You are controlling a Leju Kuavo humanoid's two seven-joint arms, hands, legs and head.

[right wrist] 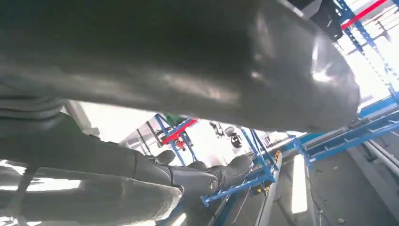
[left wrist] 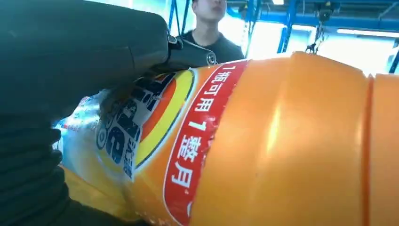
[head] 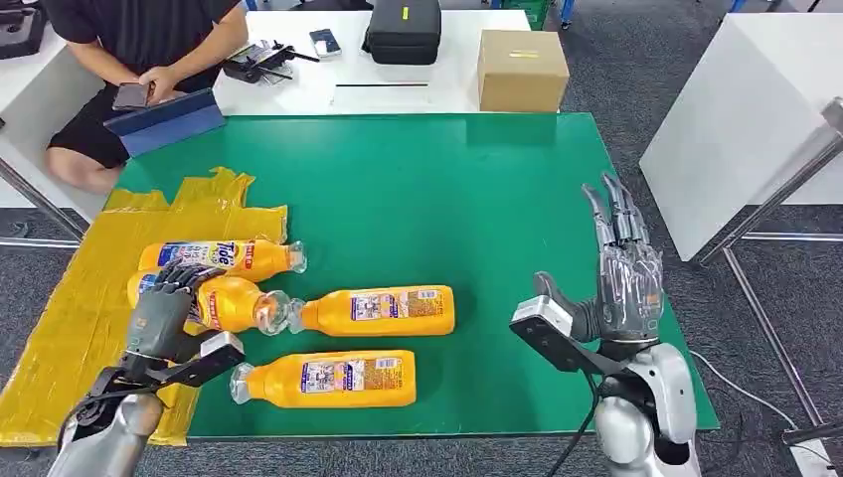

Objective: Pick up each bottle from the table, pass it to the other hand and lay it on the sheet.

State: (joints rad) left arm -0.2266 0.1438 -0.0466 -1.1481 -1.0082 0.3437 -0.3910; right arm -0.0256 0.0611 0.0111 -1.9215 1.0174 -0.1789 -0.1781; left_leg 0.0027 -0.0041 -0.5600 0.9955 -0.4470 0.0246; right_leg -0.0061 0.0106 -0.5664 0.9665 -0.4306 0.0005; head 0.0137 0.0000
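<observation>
At the green table (head: 467, 179), seen from the head view, there are four orange bottles. One lies on the yellow sheet (head: 70, 298) at the table's left edge: the far bottle (head: 224, 257) with its cap toward the green; above the sheet is the near bottle (head: 227, 303), which the left hand (head: 164, 308) holds up around its labelled base, dark fingers curled over the top. Its cap end reaches past the sheet's edge and points toward the cap of a third bottle (head: 383, 310), which lies on the green surface. A fourth bottle (head: 333, 379) lies near the table's front edge, also on the green. The right hand (head: 621, 278) hovers over the right part of the table with its fingers stretched forward and apart, holding nothing. Beyond the table a seated person (head: 129, 60) holds a phone; a cardboard box (head: 522, 70) and a black case (head: 403, 30) stand on a white table (head: 298, 89).

In the left wrist view, the held bottle (left wrist: 282, 150) lies close against the camera, its red and blue label showing, with a dark finger (left wrist: 117, 42) wrapped over it.

In the right wrist view, the right hand's grey thumb (right wrist: 188, 61) and darker fingers (right wrist: 202, 176) stand apart against blue shelving, with nothing between them.
</observation>
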